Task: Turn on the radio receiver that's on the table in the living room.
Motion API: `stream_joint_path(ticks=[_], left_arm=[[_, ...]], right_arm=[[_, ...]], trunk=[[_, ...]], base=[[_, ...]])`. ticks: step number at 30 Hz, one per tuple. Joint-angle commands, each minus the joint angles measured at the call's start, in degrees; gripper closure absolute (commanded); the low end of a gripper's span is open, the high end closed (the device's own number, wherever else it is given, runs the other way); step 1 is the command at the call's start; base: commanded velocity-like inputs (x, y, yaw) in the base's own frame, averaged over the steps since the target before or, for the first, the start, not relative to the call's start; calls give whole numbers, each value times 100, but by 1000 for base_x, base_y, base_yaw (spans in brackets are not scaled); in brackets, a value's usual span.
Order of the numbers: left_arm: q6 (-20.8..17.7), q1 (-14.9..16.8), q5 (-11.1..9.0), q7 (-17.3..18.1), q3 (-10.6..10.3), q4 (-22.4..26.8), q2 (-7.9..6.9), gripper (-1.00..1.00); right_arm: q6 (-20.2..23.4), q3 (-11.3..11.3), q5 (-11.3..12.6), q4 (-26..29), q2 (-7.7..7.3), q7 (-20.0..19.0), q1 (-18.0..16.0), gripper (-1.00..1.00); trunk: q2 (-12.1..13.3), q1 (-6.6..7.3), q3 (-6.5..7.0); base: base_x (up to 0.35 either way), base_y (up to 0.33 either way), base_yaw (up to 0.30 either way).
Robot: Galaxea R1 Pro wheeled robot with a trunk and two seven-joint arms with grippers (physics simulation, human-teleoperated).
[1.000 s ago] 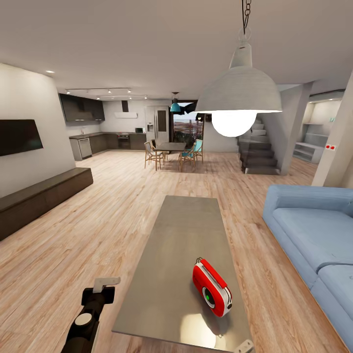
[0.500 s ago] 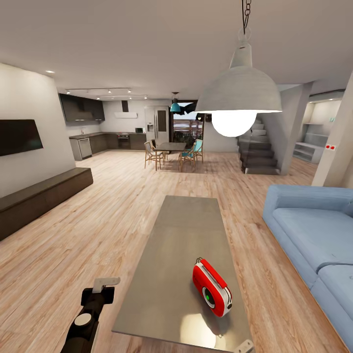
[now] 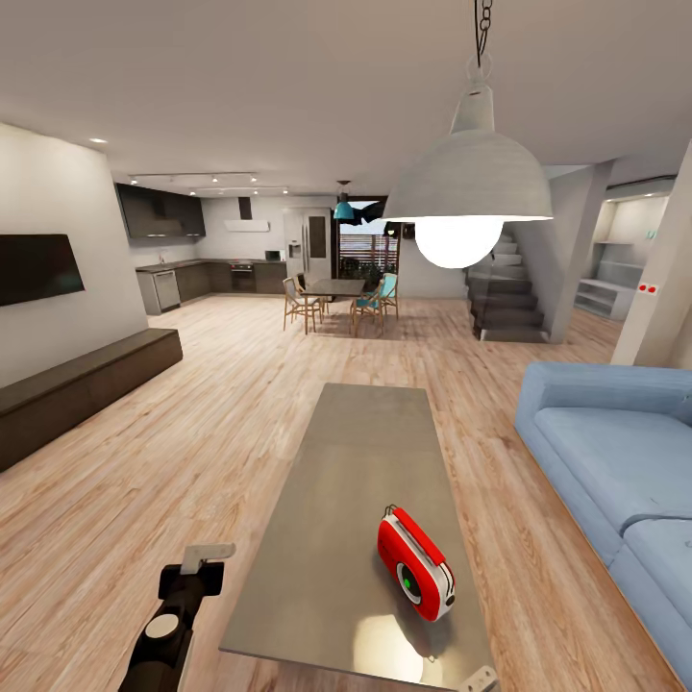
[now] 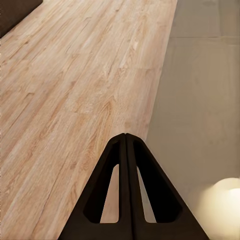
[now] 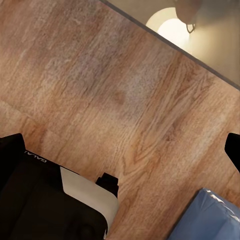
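Living-room table (image 3: 356, 500) carries the red radio (image 3: 415, 562), upright. Left gripper (image 4: 126, 136) closed, empty, beside the table; right gripper open. Radio switched on.

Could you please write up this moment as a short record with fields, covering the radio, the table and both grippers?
radio: red and white, upright on the table, near end, toward the sofa side
table: long grey top, running away from the robot over the wood floor
left gripper: fingers shut together, holding nothing, over the table's edge beside the floor
right gripper: open, close to the radio, over the floor
sofa: blue, right of the table
task state: radio switched on
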State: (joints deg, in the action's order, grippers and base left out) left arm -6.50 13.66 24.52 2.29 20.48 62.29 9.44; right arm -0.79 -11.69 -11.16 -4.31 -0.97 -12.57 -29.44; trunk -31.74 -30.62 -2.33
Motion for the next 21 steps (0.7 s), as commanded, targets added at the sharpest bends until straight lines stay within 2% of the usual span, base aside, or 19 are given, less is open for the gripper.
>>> stream_joint_path(ticks=[1, 8, 21], left_arm=[[0, 0, 0, 0, 0, 1, -1, 100], [-1, 2, -8, 6, 8, -5, 54, 100], [-1, 1, -9, 9, 1, -6, 56, 100]], right_arm=[[0, 0, 0, 0, 0, 0, 0, -100], [0, 0, 0, 0, 0, 0, 0, -100], [0, 0, 0, 0, 0, 0, 0, -100]], trunk=[[0, 0, 0], [0, 0, 0], [0, 0, 0]], base=[[0, 0, 0], [0, 0, 0], [0, 0, 0]])
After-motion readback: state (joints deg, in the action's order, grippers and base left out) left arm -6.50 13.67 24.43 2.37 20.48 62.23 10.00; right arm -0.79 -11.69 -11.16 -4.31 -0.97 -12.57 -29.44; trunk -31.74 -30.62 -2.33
